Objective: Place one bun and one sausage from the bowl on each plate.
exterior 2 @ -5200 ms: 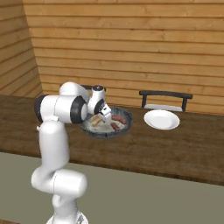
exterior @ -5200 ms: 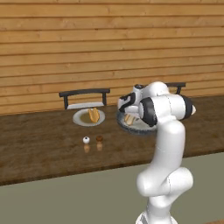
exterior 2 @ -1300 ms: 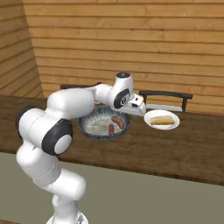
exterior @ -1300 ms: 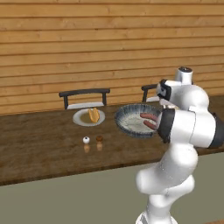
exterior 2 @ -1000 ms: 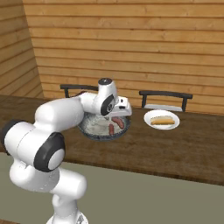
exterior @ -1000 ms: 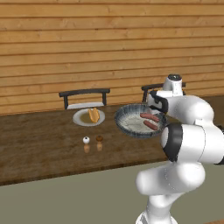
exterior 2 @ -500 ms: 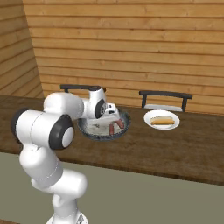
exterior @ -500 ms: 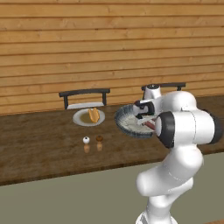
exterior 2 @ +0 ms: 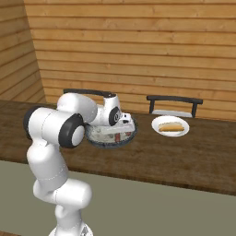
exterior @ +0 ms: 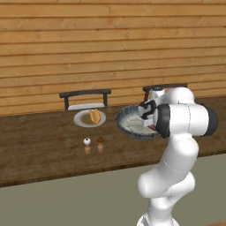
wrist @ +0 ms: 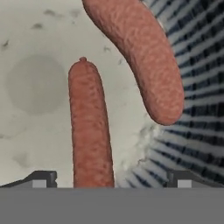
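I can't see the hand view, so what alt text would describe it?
Two reddish-brown sausages lie in the bowl, seen close from above: a straight one running between the open jaws, and a curved one partly on the dark ribbed rim.

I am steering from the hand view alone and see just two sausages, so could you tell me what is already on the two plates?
Observer: The plate right of the bowl holds a bun and nothing else.
Operator: Thank you. And the other plate?
Observer: The left plate also holds one bun, with no sausage beside it.
Operator: Good. Is anything else standing on the counter near them?
Observer: Yes, two small shakers stand in front of the left plate.
Operator: And where is the hand relative to the bowl?
Observer: The hand is down over the bowl, and the fingers straddle the nearer sausage.
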Motion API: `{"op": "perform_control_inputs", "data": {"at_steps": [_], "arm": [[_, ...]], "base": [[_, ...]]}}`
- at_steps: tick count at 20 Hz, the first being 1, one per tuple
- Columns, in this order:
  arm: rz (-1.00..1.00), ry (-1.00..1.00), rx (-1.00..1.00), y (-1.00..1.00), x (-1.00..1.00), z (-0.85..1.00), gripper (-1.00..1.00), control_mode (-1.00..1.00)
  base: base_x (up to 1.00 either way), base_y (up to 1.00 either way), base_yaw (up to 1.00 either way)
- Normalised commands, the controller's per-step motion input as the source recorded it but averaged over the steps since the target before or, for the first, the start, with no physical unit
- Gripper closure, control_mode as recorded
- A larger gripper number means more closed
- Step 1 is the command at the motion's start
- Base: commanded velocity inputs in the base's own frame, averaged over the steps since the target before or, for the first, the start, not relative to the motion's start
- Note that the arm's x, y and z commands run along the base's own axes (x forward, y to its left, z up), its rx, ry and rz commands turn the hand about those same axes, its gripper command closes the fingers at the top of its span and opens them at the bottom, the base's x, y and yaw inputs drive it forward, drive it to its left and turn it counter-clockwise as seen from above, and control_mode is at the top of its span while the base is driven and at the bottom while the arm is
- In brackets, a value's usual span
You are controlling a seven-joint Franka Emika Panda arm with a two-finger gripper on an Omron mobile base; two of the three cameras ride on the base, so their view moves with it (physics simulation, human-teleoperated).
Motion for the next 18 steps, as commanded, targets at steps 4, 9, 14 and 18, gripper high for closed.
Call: {"op": "perform_control_inputs", "data": {"at_steps": [4, 9, 14, 18], "arm": [[-0.06, 0.0, 0.0, 0.26, -0.03, -0.05, -1.0, -1.0], [-0.01, 0.0, 0.0, -0.09, 0.0, -0.23, -1.0, -1.0], [-0.01, 0.0, 0.0, -0.11, 0.0, -0.33, 1.0, -1.0], [0.0, 0.01, 0.0, 0.0, 0.0, 0.0, 1.0, -1.0]], "base": [[0.0, 0.0, 0.0], [0.0, 0.0, 0.0], [0.0, 0.0, 0.0], [0.0, 0.0, 0.0]]}}
